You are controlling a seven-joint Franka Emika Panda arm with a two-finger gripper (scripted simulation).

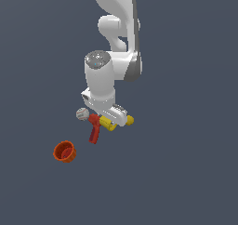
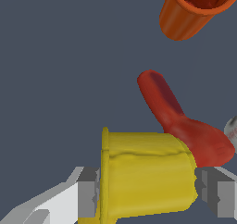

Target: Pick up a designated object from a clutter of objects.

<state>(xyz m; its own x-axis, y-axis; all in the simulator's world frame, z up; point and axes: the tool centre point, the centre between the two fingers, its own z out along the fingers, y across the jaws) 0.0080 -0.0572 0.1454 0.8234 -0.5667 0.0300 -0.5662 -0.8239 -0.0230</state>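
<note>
A: Where's the yellow cup (image 2: 146, 174)?
B: Lying on its side between the hand's (image 2: 147, 193) fingers, just beside the red toy drill (image 2: 178, 121).
A: Clenched?
B: Both pads seem pressed on it. I'd lift straight, clear of the drill.

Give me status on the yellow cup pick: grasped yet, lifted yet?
Done: the gripper is down over the yellow cup, which lies on its side. In hand: the jaws flank it closely; whether they grip it, I cannot tell. Left: confirm the grasp and lift it clear of the red drill beside it. The orange-red cup sits apart.
</note>
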